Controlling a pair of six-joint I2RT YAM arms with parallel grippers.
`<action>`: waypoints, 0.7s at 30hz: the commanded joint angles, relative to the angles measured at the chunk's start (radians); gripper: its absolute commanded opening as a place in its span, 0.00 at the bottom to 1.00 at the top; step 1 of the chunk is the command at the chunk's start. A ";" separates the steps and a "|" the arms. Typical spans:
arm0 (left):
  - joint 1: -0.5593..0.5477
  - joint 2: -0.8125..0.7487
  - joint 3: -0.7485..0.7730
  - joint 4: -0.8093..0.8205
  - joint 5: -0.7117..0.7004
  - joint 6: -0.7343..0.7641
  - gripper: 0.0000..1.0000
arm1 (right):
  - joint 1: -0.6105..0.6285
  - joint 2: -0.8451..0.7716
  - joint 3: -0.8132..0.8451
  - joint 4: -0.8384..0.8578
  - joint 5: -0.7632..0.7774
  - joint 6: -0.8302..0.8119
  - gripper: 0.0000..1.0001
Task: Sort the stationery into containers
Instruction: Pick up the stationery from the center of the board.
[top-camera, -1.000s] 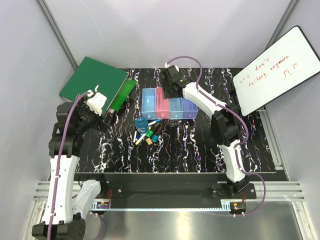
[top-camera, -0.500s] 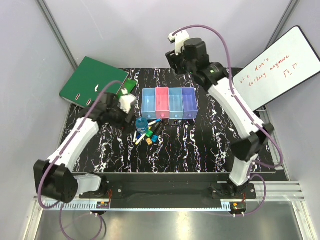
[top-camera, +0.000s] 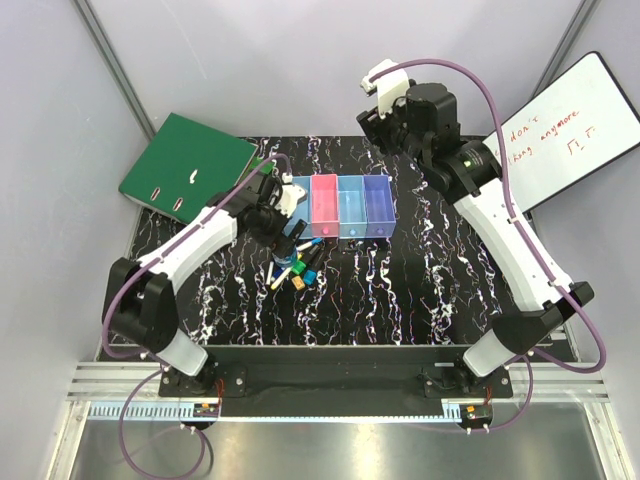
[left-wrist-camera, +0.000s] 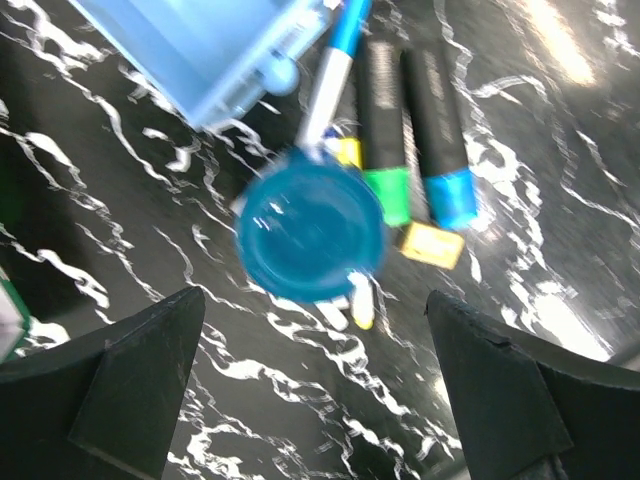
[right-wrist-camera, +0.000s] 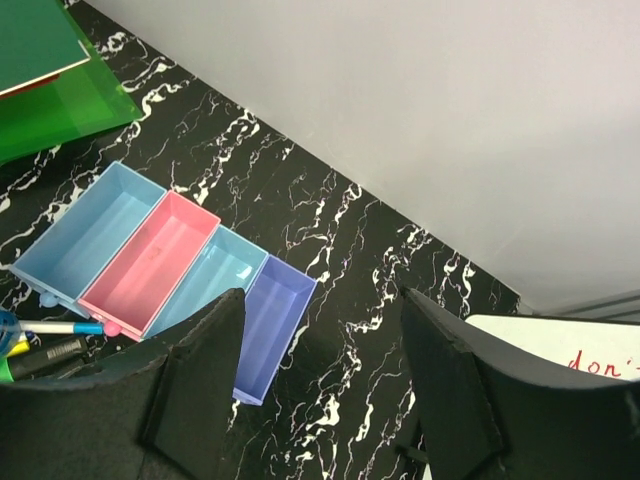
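Left wrist view: the left gripper (left-wrist-camera: 315, 320) stands fully spread and holds nothing. The round blue tin (left-wrist-camera: 312, 232) lies on the black marbled table (left-wrist-camera: 150, 200) just ahead of the fingertips, centred in the gap between them and touching neither finger. Beyond the tin lie a blue-and-white pen (left-wrist-camera: 335, 60), a green-capped marker (left-wrist-camera: 383, 130) and a blue-capped marker (left-wrist-camera: 440, 130) (the picture is blurred, so contact among them cannot be told). Right wrist view: the right gripper (right-wrist-camera: 320, 300) hangs high with fingers apart and empty. The row of four containers (right-wrist-camera: 150, 265) lies far below and mostly left of the gap. Only the purple bin (right-wrist-camera: 268, 325) shows between the fingers.
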 joint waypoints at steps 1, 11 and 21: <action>-0.016 0.056 0.059 0.084 -0.093 -0.012 0.99 | -0.004 -0.021 0.001 -0.002 0.009 -0.010 0.72; -0.022 0.149 0.111 0.099 -0.084 0.023 0.99 | -0.007 -0.021 0.006 -0.002 0.001 0.023 0.72; -0.035 0.176 0.101 0.099 -0.058 0.017 0.99 | -0.009 -0.021 0.006 -0.003 0.006 0.020 0.72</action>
